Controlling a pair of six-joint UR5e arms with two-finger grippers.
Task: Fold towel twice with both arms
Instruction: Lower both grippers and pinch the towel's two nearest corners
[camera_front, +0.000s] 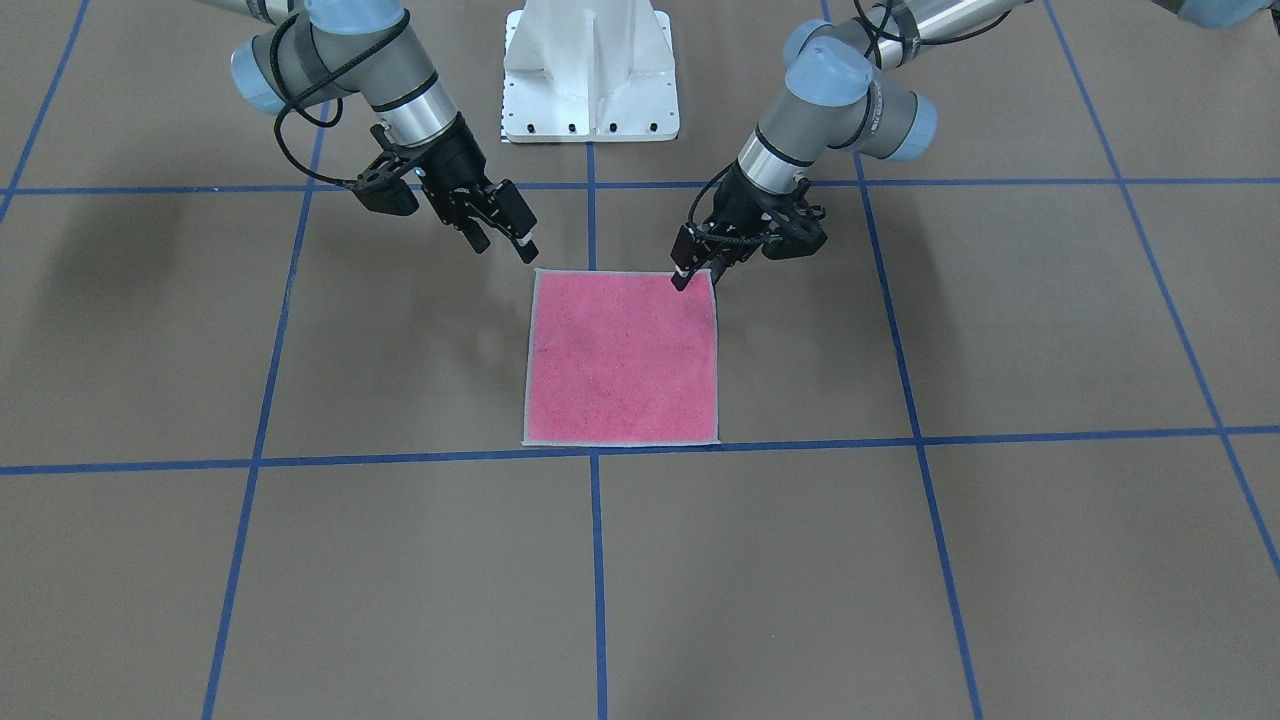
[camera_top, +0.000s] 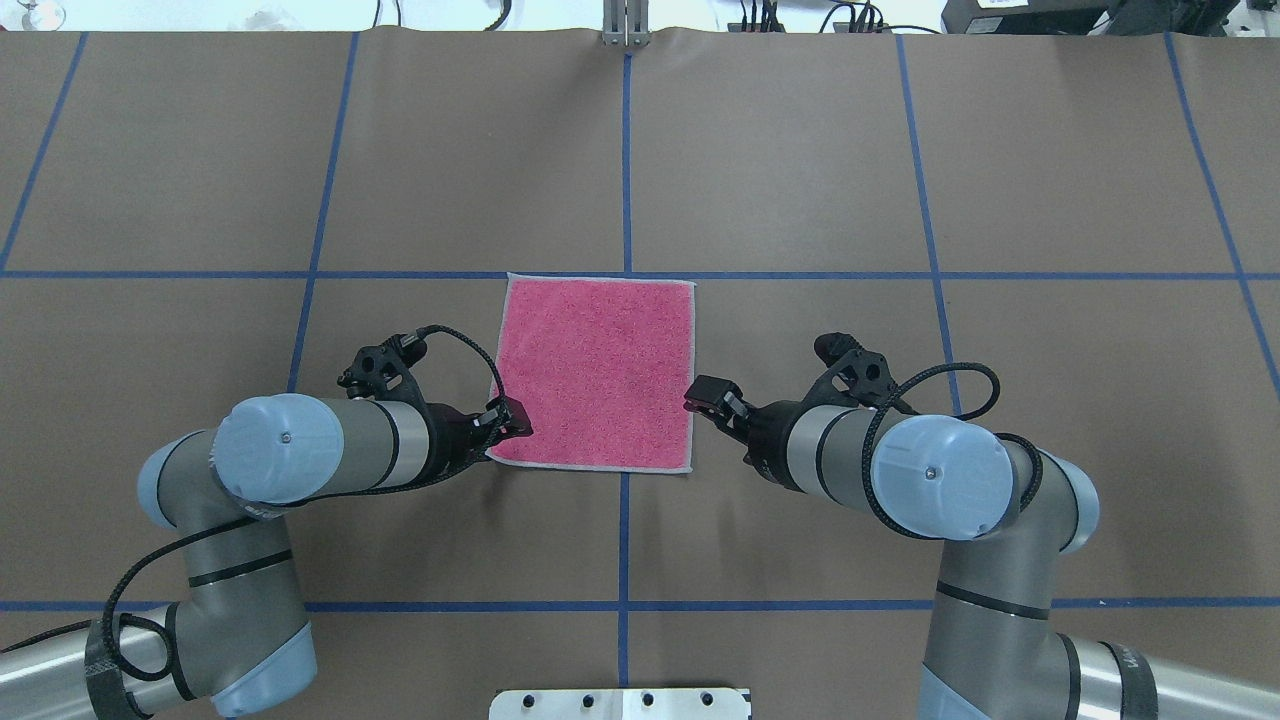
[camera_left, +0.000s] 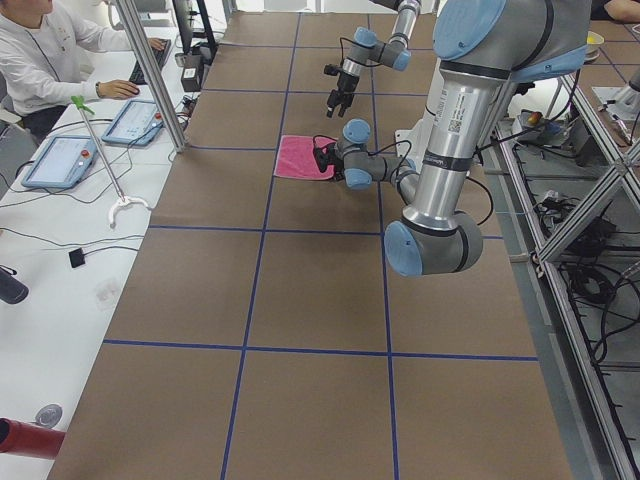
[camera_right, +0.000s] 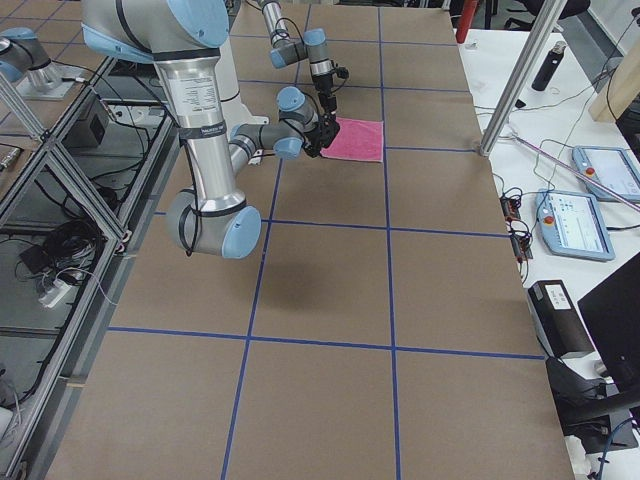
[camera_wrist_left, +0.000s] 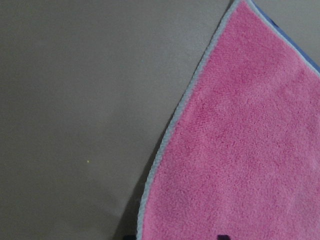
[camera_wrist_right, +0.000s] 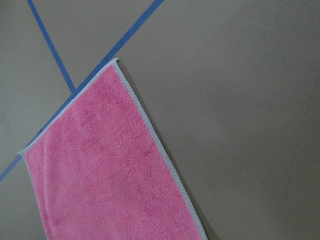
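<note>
The towel (camera_front: 620, 360) lies flat on the brown table, pink face up, with its pale border showing all round; it also shows in the overhead view (camera_top: 595, 370). My left gripper (camera_front: 698, 272) is open and low over the towel's corner nearest the robot on my left side (camera_top: 512, 420). One finger is over the pink cloth and one is outside the edge. The left wrist view shows the towel (camera_wrist_left: 240, 150) filling the right half of the frame. My right gripper (camera_front: 505, 240) is open, empty and raised, just off the other near corner (camera_top: 705, 395). The right wrist view shows the towel (camera_wrist_right: 100, 165) below.
The white bolted pedestal (camera_front: 590, 70) stands behind the towel, between the arms. Blue tape lines (camera_front: 595, 455) cross the table; one runs along the towel's far edge. An operator (camera_left: 40, 50) sits at a side desk with tablets (camera_left: 60, 160).
</note>
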